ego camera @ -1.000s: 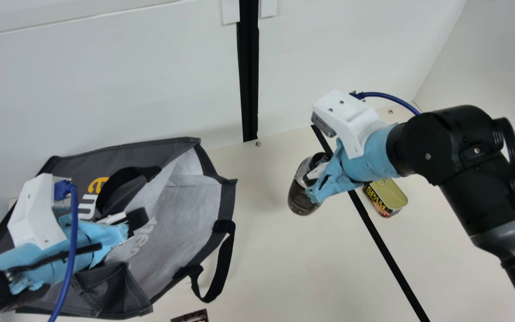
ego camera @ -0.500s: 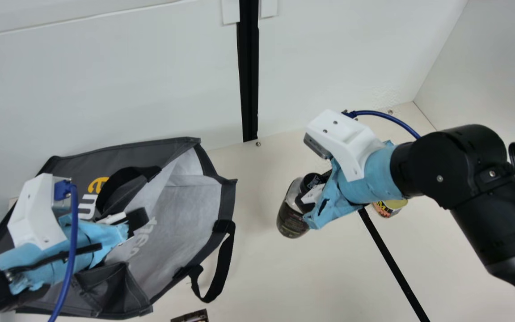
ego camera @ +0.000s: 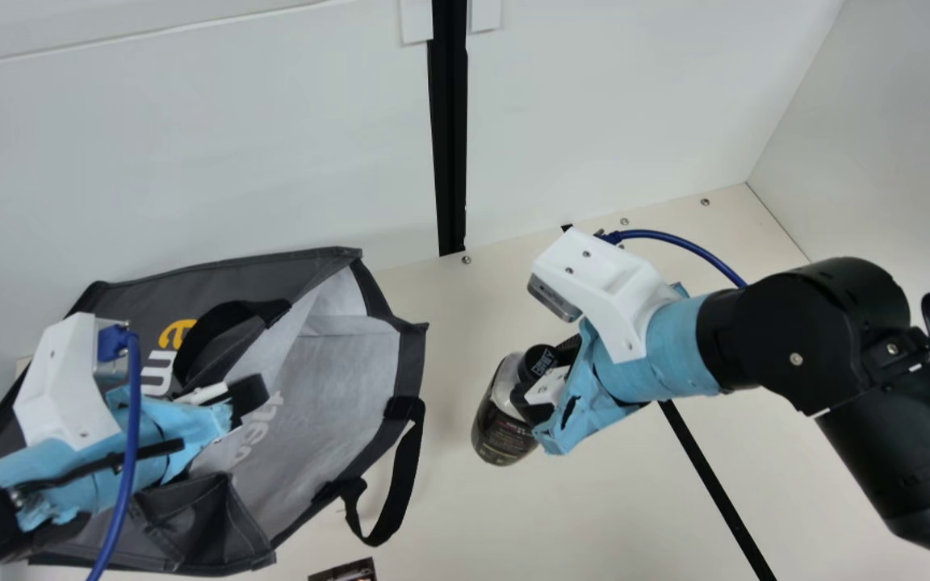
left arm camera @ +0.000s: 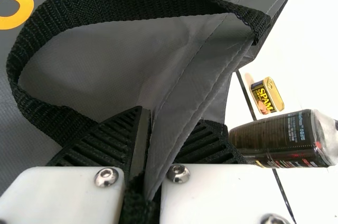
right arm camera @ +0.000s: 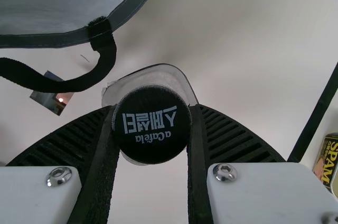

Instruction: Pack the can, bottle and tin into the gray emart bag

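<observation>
My left gripper (ego camera: 247, 397) is shut on the rim of the gray bag (ego camera: 344, 395), whose mouth faces the table's middle. In the left wrist view the bag's fabric (left arm camera: 195, 84) is pinched between the fingers of the left gripper (left arm camera: 150, 145). My right gripper (ego camera: 542, 375) holds the dark bottle (ego camera: 503, 424) by its black cap, right of the bag. The cap (right arm camera: 151, 123) sits between the fingers of the right gripper (right arm camera: 151, 134) in the right wrist view. The yellow-topped tin (left arm camera: 266, 95) stands on the table beyond the bottle (left arm camera: 280, 138).
A small dark printed item (ego camera: 345, 570) lies at the main view's bottom edge. The bag's black strap (ego camera: 396, 492) hangs onto the table (ego camera: 594, 500) between bag and bottle. A white wall (ego camera: 190, 145) rises behind the bag.
My right arm has carried the bottle toward the bag and nearer the main view's bottom, and it now hides the tin there. The left arm and the bag have stayed still.
</observation>
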